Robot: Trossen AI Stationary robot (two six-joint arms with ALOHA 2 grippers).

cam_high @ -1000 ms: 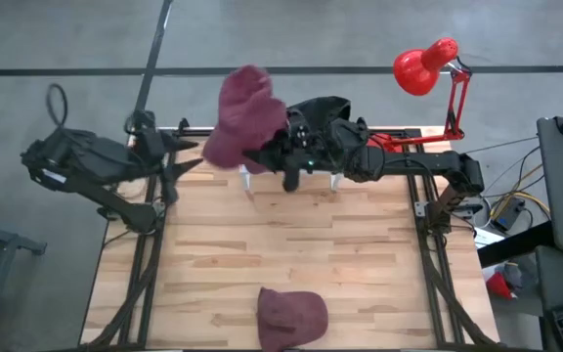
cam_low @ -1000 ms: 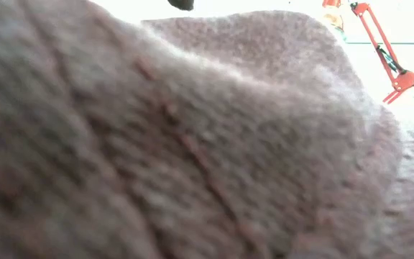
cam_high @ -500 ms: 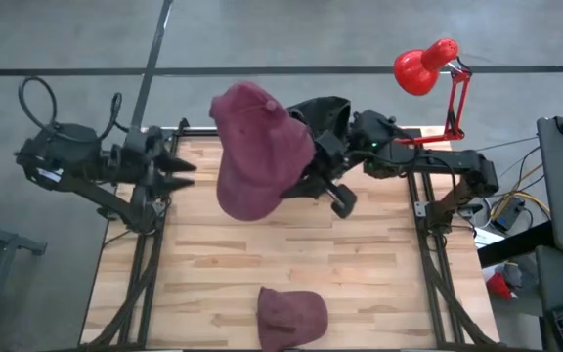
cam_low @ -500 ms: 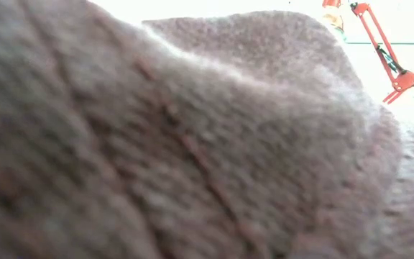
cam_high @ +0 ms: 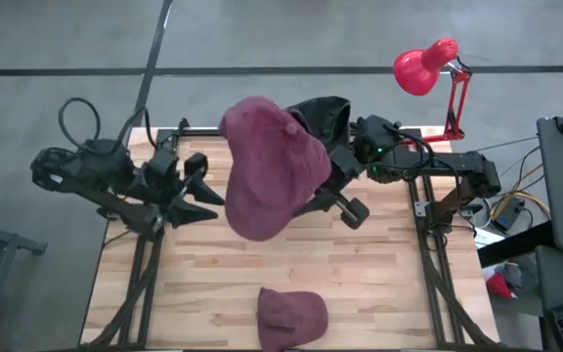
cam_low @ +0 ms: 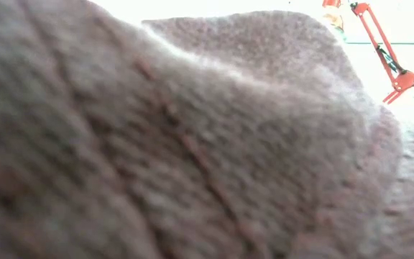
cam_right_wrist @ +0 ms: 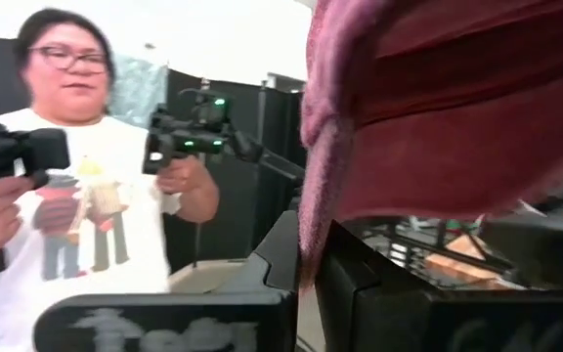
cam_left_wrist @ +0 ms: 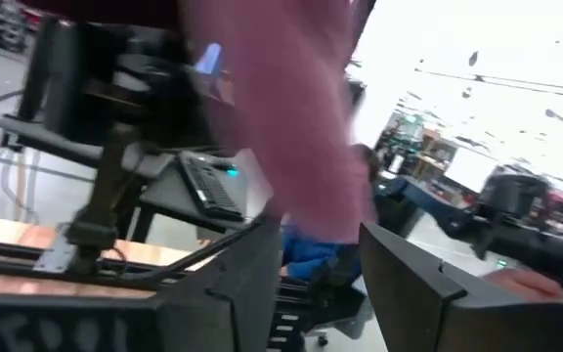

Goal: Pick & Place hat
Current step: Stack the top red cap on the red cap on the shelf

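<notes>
Check the right hand point(cam_right_wrist: 306, 279) first: in the right wrist view its fingers are clamped on the edge of the maroon hat point(cam_high: 272, 166), with a fold of cloth pinched between them. In the high view the hat hangs clear of the tabletop point(cam_high: 379, 284), over its centre toward 12 o'clock, with the right arm reaching in from 2 o'clock.

The left hand point(cam_high: 206, 186) sits at 9 o'clock of the hat, just beside it. You will see its fingers point(cam_left_wrist: 413, 293) spread apart in the left wrist view, with the hat's cloth point(cam_left_wrist: 291, 127) ahead of the gap between them; whether they touch it cannot be told.

A second maroon hat point(cam_high: 291, 315) lies at the 6 o'clock edge of the tabletop and fills the low view. A red lamp point(cam_high: 425, 66) stands at 1 o'clock.

Compared with half a second ago, the left hand has advanced toward the hat, and the hat has shifted slightly toward 3 o'clock and turned. The second hat has not moved.

The right wrist view shows a person point(cam_right_wrist: 76, 215) holding two controllers.
</notes>
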